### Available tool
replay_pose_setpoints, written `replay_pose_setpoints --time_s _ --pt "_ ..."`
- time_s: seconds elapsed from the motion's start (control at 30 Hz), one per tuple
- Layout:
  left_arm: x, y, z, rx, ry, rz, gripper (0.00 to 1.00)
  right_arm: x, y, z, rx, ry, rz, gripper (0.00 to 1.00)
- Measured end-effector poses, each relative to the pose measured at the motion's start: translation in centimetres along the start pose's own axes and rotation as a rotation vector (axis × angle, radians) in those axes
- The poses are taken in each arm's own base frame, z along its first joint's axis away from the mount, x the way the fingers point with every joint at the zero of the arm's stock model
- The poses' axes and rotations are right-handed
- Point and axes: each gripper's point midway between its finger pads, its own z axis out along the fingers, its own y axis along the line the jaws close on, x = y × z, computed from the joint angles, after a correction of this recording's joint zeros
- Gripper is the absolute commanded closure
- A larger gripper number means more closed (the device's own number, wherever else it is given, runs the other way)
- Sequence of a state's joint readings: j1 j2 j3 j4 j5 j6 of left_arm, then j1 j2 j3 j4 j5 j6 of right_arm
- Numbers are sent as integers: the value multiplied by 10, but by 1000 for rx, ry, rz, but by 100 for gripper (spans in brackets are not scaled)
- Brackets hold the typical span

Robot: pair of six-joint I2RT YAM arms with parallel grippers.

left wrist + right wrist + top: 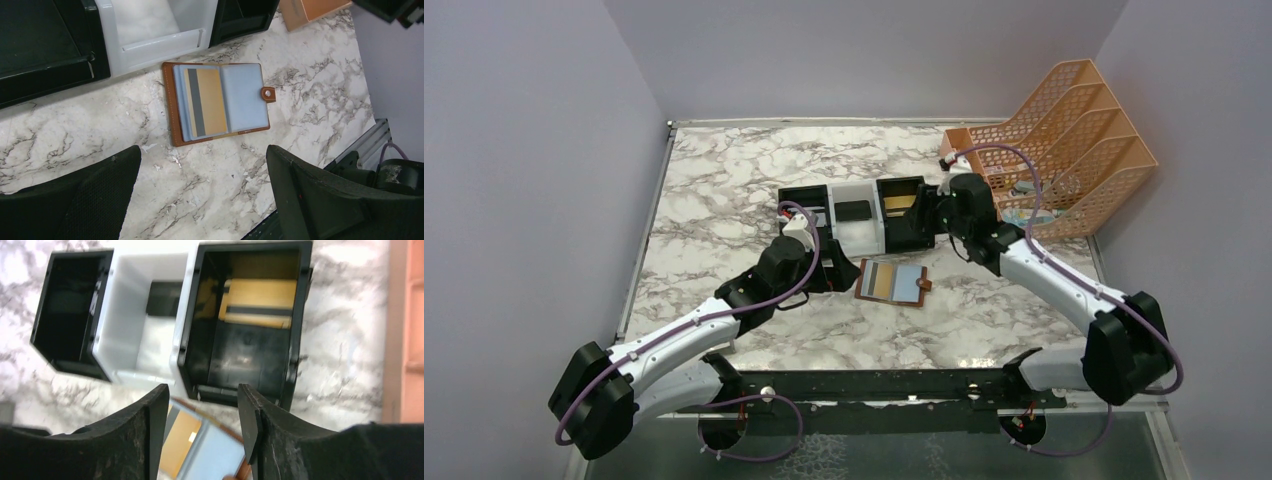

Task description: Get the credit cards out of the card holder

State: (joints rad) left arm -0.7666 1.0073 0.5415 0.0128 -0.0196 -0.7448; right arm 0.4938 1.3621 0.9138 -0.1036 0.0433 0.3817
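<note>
The card holder (892, 283) lies open and flat on the marble table (724, 190), just below centre in the top view. Its long axis runs left to right with a slight tilt, and the snap tab (925, 285) points right. In the left wrist view the card holder (245, 97) sits in the upper middle. A gold card (206, 102) is tucked in its left pocket, standing upright in the frame with a grey stripe down its left side; the right pocket shows plain blue-grey.

The holder's upper edge lies close to the black-white-black tray (864, 242), apart from it by a narrow strip of marble. Bare marble lies open below the holder and to its right. A second gold card (257, 302) leans in the tray's right black compartment, and a dark card (852, 210) sits in the white middle one. An orange file rack (1064, 140) fills the upper right corner.

The left gripper (205, 200) reaches in from the lower left, well above the table just left of the holder, its jaws spread wide and empty. The right gripper (202, 425) stretches in from the lower right and hangs over the right black compartment, its jaws partly apart with nothing between them.
</note>
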Motion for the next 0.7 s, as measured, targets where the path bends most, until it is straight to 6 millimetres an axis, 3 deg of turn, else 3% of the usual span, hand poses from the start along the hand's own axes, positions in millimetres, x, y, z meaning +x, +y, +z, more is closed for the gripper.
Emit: replay_pose_setpoints --time_s 0.2,0.37,0.53,0.7 --pt "2 2 1 -4 4 -6 1 46 18 -23 -152 102 44 47" --pt "8 6 5 -19 21 -12 1 87 30 -26 -263 221 68 52" --pt "7 6 5 -19 21 -24 1 136 25 -24 -284 350 98 57" --pt "7 7 5 -26 17 -28 1 142 31 -20 -289 360 103 58"
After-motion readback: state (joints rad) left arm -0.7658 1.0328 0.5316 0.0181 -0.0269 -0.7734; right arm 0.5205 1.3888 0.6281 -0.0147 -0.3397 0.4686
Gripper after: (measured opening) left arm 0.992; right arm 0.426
